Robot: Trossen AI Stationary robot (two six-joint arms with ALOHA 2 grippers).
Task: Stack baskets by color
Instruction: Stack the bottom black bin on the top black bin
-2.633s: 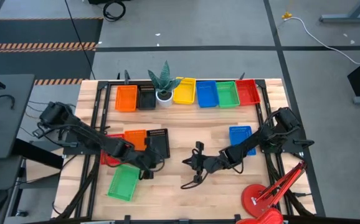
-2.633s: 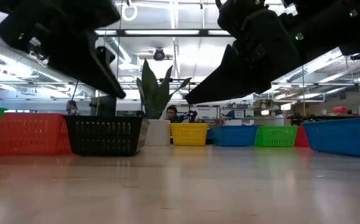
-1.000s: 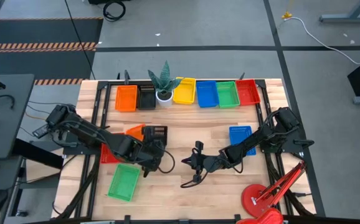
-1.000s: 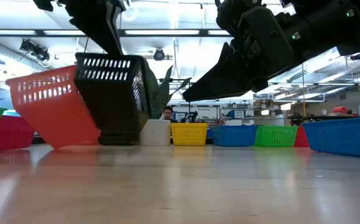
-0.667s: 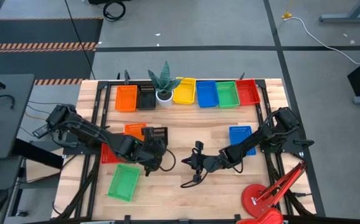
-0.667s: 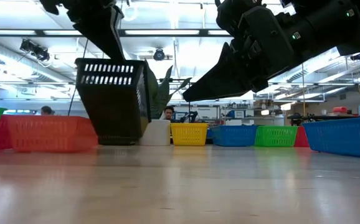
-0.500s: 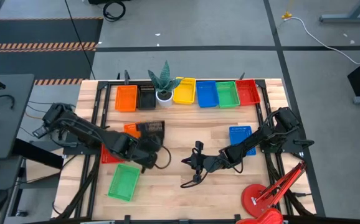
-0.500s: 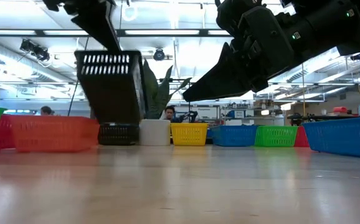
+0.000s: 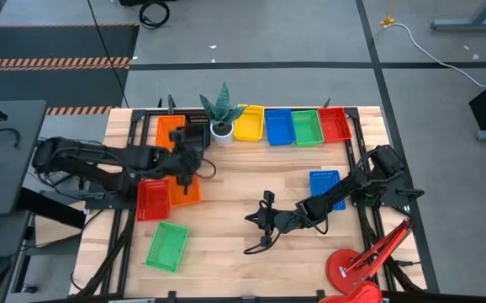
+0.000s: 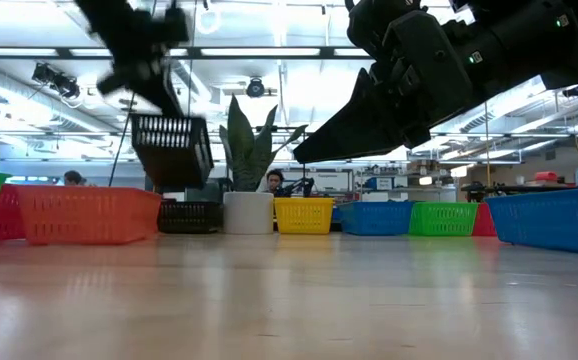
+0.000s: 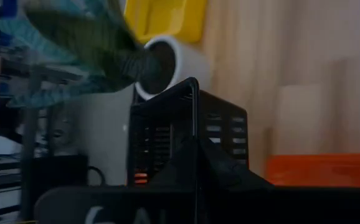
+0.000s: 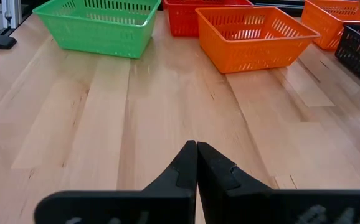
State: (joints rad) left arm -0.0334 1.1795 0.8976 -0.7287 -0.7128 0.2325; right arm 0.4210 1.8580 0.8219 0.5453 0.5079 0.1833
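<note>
One camera looks straight down from high up and sees the whole table [image 9: 251, 252]. One sits low on the table top and looks flat across it into the room. Each arm carries a close camera looking past its own fingers. High and low views both show the plant [image 9: 222, 114].

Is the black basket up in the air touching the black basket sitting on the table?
Apart. The low view shows the lifted black basket hanging above the black basket on the table, with background showing between them.
</note>
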